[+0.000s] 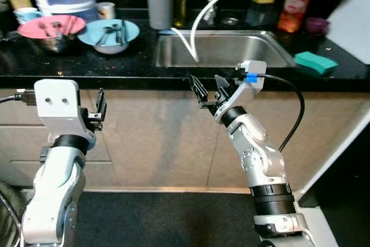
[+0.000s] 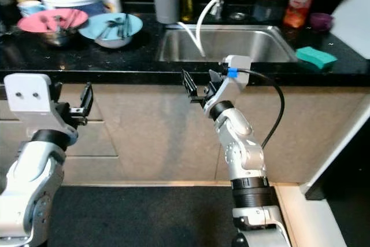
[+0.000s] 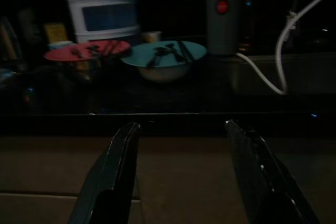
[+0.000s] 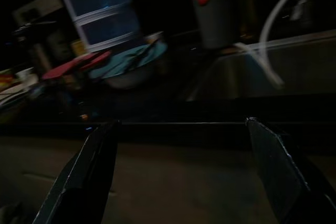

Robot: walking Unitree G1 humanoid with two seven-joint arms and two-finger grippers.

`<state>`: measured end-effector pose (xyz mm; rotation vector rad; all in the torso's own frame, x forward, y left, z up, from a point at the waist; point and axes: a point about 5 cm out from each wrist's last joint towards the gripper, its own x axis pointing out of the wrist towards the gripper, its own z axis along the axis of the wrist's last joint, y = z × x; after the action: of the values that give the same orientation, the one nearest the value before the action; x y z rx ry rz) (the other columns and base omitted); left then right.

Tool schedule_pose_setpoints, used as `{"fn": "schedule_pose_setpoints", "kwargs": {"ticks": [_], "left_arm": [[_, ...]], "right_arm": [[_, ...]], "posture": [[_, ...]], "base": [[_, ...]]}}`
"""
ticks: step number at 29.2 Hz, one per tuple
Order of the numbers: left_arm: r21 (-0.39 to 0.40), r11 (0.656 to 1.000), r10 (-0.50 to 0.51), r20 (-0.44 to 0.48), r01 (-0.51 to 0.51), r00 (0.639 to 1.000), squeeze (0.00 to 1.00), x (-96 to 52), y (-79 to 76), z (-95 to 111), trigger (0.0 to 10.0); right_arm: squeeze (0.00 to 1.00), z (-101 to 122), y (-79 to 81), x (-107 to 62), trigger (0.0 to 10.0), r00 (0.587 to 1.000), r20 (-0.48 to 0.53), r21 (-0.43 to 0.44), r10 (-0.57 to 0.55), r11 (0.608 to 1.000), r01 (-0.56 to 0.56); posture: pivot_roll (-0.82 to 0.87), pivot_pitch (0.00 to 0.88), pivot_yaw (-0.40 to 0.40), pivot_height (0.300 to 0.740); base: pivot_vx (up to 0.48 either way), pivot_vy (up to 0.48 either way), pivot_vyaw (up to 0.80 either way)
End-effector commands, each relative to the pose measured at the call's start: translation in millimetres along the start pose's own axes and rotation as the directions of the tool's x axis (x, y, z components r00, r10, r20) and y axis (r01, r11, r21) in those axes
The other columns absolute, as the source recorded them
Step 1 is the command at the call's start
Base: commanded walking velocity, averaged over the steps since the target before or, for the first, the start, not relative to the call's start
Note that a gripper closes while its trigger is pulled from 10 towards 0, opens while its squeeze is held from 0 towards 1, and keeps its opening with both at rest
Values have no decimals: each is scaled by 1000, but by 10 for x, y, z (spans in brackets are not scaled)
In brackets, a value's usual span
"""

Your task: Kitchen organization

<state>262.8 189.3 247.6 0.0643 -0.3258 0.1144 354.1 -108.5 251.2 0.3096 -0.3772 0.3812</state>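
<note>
With both the left gripper [image 1: 99,110] and right gripper [image 1: 209,92] spread and empty in front of the black counter edge [image 1: 115,76] and higher than it, each is already clear of that lip before reaching the utensil-filled blue bowl [image 1: 108,34] beside the pink bowl [image 1: 51,28].

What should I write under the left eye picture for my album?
Both open grippers, left gripper and right gripper, raised before the sink.

Both arms are showing silver segmented casings with black joint rings. The left gripper [image 1: 102,108] and right gripper [image 1: 209,92] are each carrying two long black fingers. White wrist housings; a black cable is running from a blue connector [image 1: 251,77] on the right.
</note>
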Motion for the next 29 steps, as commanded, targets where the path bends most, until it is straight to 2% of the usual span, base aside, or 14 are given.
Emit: {"fn": "schedule_pose_setpoints", "kwargs": {"ticks": [1, 8, 19, 29], "left_arm": [[18, 1000, 1, -4, -1, 1000, 0, 7, -11, 4, 10000], [38, 999, 23, 20, -24, 1000, 0, 46, 13, 51, 10000], [16, 998, -61, 41, 61, 997, 0, 21, -52, 76, 10000], [14, 998, -67, 46, 67, 997, 0, 22, -59, 87, 10000]], "right_arm": [[0, -9, -6, 1, 10000, 1000, -13, -1, -1, 1000, 1], [0, 9, -1, 11, 10000, 1000, -6, 0, -1, 1000, 1], [0, 40, 5, 32, 10000, 1000, 13, 1, -12, 1000, 12], [0, 63, 19, 50, 10000, 1000, 25, 3, -13, 1000, 13]], "posture": [[42, 78, -7, 740], [44, 78, -8, 740], [49, 80, -7, 740], [49, 78, -6, 740]], "base": [[0, 0, 0], [0, 0, 0], [0, 0, 0], [282, 0, 0]]}}
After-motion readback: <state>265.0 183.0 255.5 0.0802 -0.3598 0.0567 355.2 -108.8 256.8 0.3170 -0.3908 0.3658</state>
